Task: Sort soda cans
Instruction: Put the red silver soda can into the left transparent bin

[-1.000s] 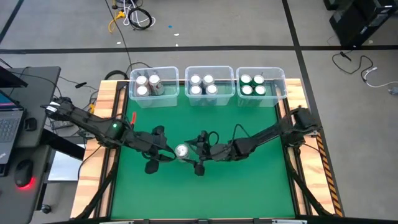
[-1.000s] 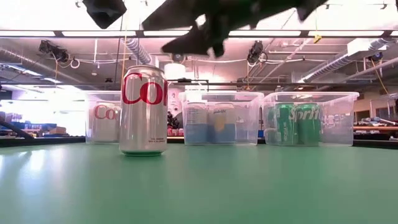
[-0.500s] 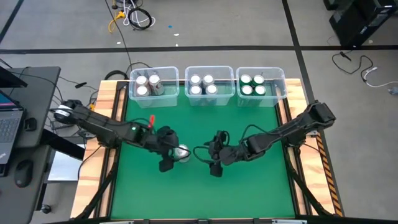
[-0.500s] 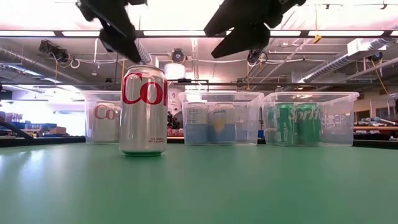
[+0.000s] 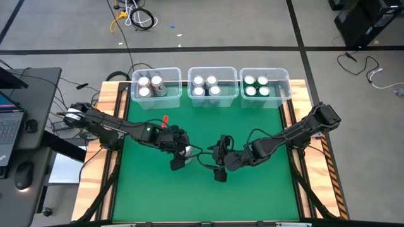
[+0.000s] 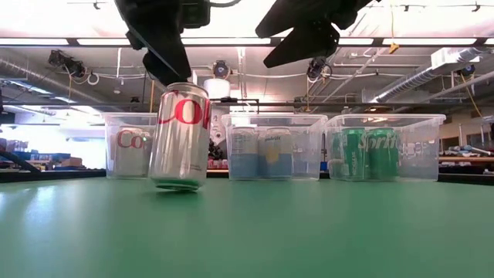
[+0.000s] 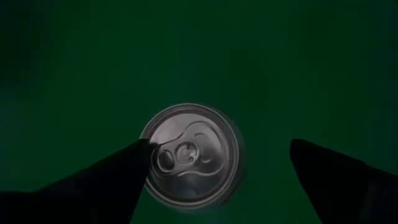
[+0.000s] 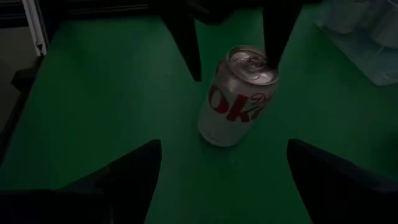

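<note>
1. One silver can [image 6: 180, 137] with red lettering stands alone near the middle of the green tabletop [image 5: 202, 195], tilted, its base partly lifted on one side.
2. Directly above it hangs the left tool [image 5: 181, 153], fingers spread wide; in the left wrist view one finger [image 7: 118, 177] touches the can's rim while the other stands well clear.
3. Just beside it, the right tool [image 5: 218, 157] hovers with its fingers wide apart too, holding nothing and pointing at the can.
4. Three clear bins line the far edge of the tabletop: the left bin [image 5: 156, 86] holds three silver cans [image 5: 149, 84], the middle bin [image 5: 213, 86] four pale cans [image 5: 206, 86], and the right bin [image 5: 265, 86] four green cans [image 5: 256, 86].
</note>
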`<state>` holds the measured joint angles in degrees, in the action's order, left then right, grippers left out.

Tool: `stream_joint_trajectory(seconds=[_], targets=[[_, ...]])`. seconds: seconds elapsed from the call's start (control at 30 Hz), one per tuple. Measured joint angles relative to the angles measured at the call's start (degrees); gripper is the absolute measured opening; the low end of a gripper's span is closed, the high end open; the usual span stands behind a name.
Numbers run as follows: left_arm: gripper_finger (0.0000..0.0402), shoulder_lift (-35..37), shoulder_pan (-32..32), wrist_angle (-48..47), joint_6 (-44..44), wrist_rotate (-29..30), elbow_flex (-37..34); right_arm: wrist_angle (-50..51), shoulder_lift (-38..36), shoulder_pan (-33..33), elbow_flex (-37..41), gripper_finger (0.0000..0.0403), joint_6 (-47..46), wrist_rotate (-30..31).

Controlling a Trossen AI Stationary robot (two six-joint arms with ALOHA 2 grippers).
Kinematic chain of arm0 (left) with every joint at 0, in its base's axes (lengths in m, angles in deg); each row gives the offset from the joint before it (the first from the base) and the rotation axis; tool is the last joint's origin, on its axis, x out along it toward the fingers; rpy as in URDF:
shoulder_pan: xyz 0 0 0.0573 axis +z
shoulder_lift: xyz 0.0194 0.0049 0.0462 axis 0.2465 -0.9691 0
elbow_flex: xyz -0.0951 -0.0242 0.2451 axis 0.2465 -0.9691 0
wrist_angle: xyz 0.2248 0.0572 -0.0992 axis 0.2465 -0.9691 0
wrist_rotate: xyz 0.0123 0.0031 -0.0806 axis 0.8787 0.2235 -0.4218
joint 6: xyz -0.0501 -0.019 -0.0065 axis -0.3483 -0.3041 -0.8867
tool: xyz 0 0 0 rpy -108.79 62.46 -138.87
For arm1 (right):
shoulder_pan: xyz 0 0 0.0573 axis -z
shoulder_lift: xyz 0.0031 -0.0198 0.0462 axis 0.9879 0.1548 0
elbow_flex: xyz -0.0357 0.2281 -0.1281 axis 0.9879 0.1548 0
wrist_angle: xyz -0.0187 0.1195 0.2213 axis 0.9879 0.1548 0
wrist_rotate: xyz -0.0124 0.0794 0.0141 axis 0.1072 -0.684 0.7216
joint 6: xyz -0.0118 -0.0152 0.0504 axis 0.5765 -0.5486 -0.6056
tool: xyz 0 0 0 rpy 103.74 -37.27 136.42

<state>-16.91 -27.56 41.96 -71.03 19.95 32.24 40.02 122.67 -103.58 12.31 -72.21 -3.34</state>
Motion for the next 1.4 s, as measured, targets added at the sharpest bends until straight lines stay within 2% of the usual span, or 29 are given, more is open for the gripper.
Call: stream_joint_trajectory(seconds=[0.47,0.63,0.87,1.23,1.3,1.4], targets=[[0.0391,0.06,-0.21,-4.50,-0.44,-2.70,4.19,-0.02,0.08,-0.07,0.00,0.0330,0.00,0.02],[0.0391,-1.36,-0.19,-7.57,-0.43,-2.60,4.19,0.00,0.08,-0.07,0.00,0.0327,0.00,0.02],[0.0392,-3.33,-0.15,-7.09,2.12,0.36,4.17,-0.09,0.08,-0.07,0.02,0.0327,0.02,0.02],[0.0390,-6.31,0.91,-8.59,2.78,-0.02,4.19,-0.11,0.08,-0.07,0.02,0.0325,0.00,0.02],[0.0379,-6.56,1.05,-9.55,2.77,-0.81,4.15,-0.05,0.08,-0.07,0.02,0.0325,0.01,0.02],[0.0336,-6.56,1.22,-9.07,2.87,-1.67,4.15,-0.06,0.08,-0.07,0.02,0.0325,0.00,0.02]])
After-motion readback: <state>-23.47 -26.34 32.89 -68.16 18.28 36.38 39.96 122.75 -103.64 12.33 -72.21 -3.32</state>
